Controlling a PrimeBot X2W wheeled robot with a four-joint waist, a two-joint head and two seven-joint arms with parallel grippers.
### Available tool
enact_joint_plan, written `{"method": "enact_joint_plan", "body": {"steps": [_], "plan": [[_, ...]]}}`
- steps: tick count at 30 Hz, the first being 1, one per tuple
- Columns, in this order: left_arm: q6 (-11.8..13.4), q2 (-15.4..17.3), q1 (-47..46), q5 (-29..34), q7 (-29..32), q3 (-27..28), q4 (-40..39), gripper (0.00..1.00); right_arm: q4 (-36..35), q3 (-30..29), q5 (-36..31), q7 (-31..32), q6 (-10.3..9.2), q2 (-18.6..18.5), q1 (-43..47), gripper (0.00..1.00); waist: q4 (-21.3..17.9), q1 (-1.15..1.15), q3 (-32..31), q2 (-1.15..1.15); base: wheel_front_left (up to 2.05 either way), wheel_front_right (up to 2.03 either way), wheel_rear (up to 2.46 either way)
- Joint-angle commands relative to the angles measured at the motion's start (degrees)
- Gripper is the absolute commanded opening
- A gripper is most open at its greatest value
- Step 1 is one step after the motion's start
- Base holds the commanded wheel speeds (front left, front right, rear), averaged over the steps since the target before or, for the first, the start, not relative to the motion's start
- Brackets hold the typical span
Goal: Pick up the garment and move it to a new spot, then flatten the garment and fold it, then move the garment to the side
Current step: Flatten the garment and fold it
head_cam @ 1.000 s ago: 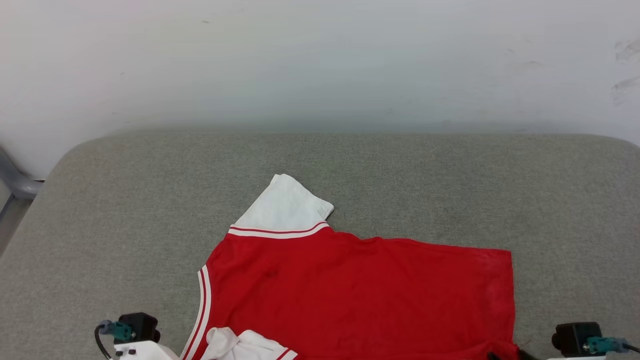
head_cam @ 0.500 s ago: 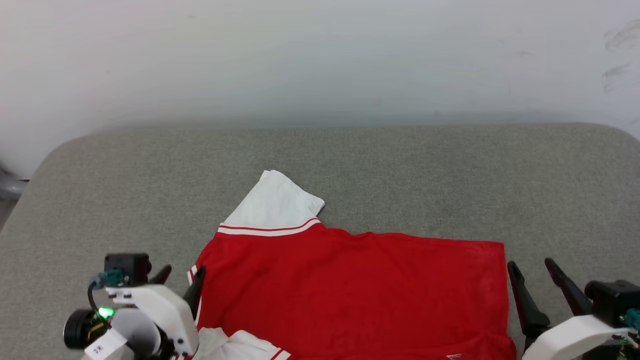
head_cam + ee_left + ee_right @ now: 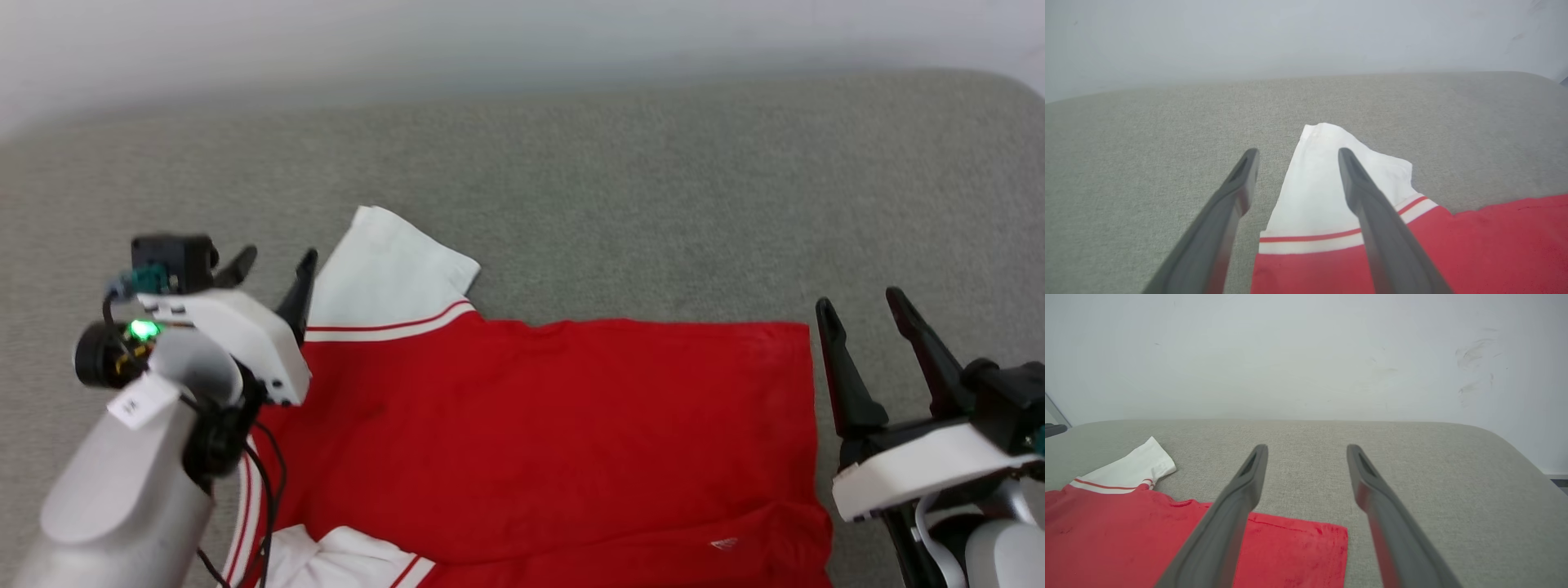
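At mid-left of the head view, the left claw point(image 3: 276, 261) hangs spread and empty over the edge of the white sleeve point(image 3: 384, 269), likely placed to grip it. At lower right, the right claw point(image 3: 859, 300), also spread, flanks the shirt point(image 3: 555, 425), which lies flat at lower centre on the grey cushion point(image 3: 612, 188). Writing on the arm tag point(image 3: 140, 398) is illegible.

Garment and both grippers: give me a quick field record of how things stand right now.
surface: grey pad
garment: red shirt, spread mostly flat, unfolded, plain red face up
far sleeve: white, lying flat on the pad
near sleeve: white, bunched at the bottom edge of the head view
left gripper: jaws open, straddling the far sleeve's left edge, holding nothing
right gripper: jaws open, beside the garment's right edge, holding nothing
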Motion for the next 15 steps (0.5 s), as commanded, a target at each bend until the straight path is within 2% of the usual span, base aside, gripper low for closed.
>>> {"method": "enact_joint_plan", "body": {"steps": [1, 8, 15], "plan": [[-1.1, 0.5, -3.1, 0.1, 1.4, -0.3, 1.5, 1.0, -0.4, 0.5, -0.5, -0.6, -0.05, 0.4, -1.9, 1.0, -3.2, -0.02, 4.2, 0.0, 0.0, 0.0, 0.0], [-6.9, 3.2, -13.0, -2.6, 13.2, -2.0, 9.2, 1.0, 1.2, 1.9, 0.6, -2.3, -0.05, 1.3, -5.2, 1.0, -7.1, -0.02, 8.6, 0.0, 0.0, 0.0, 0.0], [-9.2, 6.0, -18.9, -5.4, 27.4, -4.1, 14.5, 1.0, 4.2, 3.1, 2.4, -4.0, -0.05, 2.0, -6.2, 1.0, -9.7, -0.02, 11.9, 0.0, 0.0, 0.0, 0.0]]}}
